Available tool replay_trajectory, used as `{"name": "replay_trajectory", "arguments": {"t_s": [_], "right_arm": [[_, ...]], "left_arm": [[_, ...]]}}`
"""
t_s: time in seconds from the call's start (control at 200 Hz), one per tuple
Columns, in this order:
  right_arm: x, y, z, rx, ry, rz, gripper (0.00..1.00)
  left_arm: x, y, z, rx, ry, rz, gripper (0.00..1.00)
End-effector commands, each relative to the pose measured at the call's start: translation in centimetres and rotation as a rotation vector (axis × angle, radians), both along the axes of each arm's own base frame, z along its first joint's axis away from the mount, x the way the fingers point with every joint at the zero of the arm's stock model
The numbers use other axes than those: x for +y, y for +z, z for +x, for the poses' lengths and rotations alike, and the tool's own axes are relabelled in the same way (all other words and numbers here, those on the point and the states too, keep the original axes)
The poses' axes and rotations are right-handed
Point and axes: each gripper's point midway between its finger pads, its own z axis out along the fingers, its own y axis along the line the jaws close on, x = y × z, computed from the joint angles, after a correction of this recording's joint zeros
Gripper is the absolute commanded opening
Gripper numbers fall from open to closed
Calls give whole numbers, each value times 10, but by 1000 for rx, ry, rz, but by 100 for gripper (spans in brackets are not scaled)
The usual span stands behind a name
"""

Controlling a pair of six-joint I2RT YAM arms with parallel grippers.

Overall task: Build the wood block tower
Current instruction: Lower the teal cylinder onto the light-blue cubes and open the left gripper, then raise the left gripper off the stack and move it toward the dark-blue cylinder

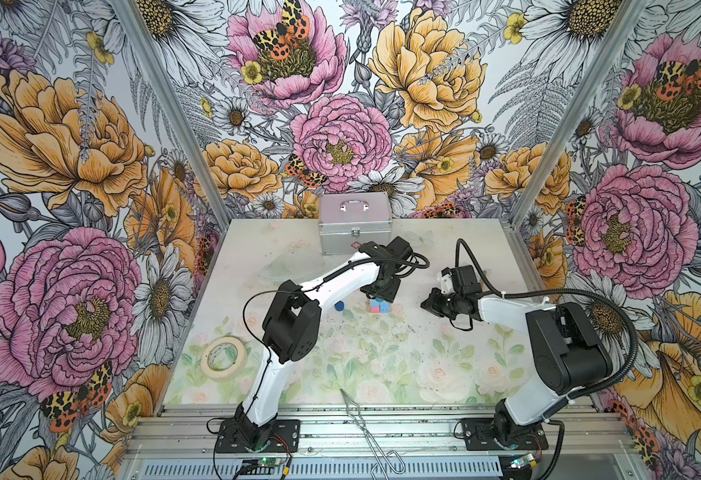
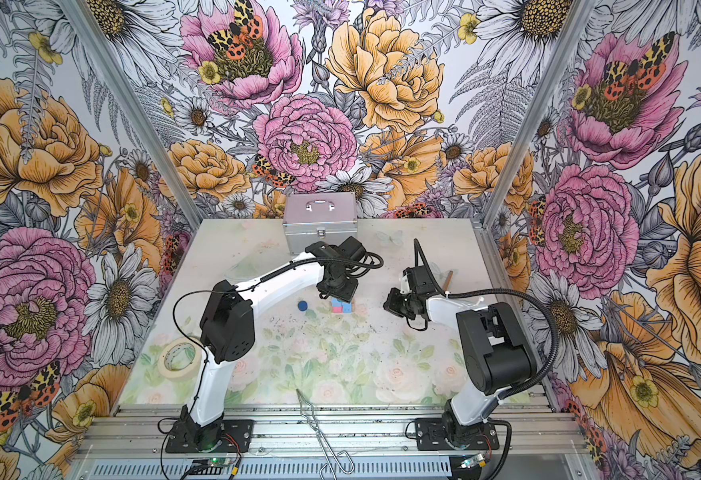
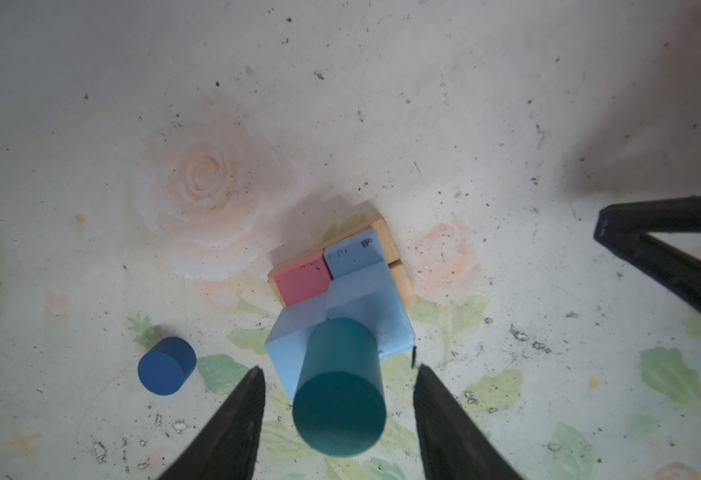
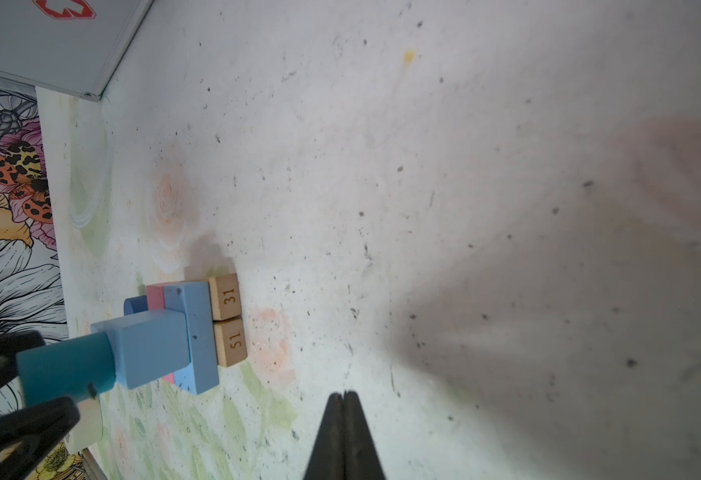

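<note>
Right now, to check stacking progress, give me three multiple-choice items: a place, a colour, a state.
1. Where is the dark blue cylinder? A atop the tower; B on the table beside it; C in mid-air.
2. What colour is the tower's top block? A teal; B pink; C tan.
3. The right claw is: A shut, empty; B open; C shut on a block.
Answers: B, it stands on the table; A, a teal cylinder tops it; A, its tips meet around nothing.
</note>
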Motion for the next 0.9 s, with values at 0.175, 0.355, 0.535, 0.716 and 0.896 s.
{"name": "replay_trajectory", "arguments": {"t_s": [0.175,0.355,0.535,0.716,0.896], "right_arm": [[-1,1,3,-12,-12,14,0],[-1,4,4,-16,-17,16,0],[-1,8,4,-24,-22,20,0],[-2,9,4,-24,-25,17,0],[-3,9,2,-17,-28,9,0]], "left_arm": [[10,36,10,-89,34,-23,63],[17,62,14,-152,52,-36,66],[30,93,19,-235,82,-56,66],[55,136,20,-341,140,-136,66],[97,161,20,-429,258,-242,66]]}}
